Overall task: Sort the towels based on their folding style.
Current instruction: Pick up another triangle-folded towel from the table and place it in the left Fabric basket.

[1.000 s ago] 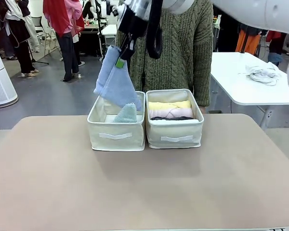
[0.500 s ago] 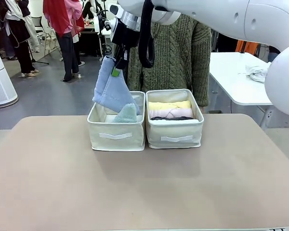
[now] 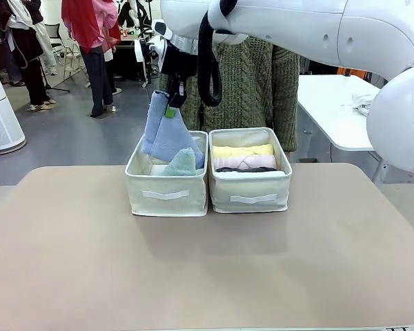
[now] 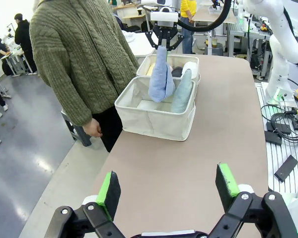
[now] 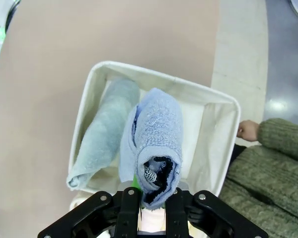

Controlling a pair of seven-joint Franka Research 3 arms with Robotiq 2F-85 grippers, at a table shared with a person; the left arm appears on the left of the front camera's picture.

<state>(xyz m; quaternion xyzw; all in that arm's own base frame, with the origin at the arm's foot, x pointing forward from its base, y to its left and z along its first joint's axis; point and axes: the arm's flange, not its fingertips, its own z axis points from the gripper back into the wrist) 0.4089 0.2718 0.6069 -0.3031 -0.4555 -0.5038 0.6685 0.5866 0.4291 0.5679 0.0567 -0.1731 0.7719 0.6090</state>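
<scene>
Over the left bin point(image 3: 166, 195), near the tabletop's far edge, the right gripper point(image 3: 170, 105) is clamped on the light blue cone towel point(image 3: 167, 132), its lower end dipping inside beside the mint green cone point(image 3: 181, 164). This looks like the closing placement: rolls already fill the right bin point(image 3: 249, 189). Next it needs a short descent, then a release clear of the bin wall. Left gripper point(image 4: 169, 191) hangs wide apart over the bare beige tabletop point(image 3: 207, 269). A person in a green sweater point(image 3: 252, 83) stands just behind the bins; a busy workshop lies beyond.

Two bins point(image 3: 167, 194) side by side
</scene>
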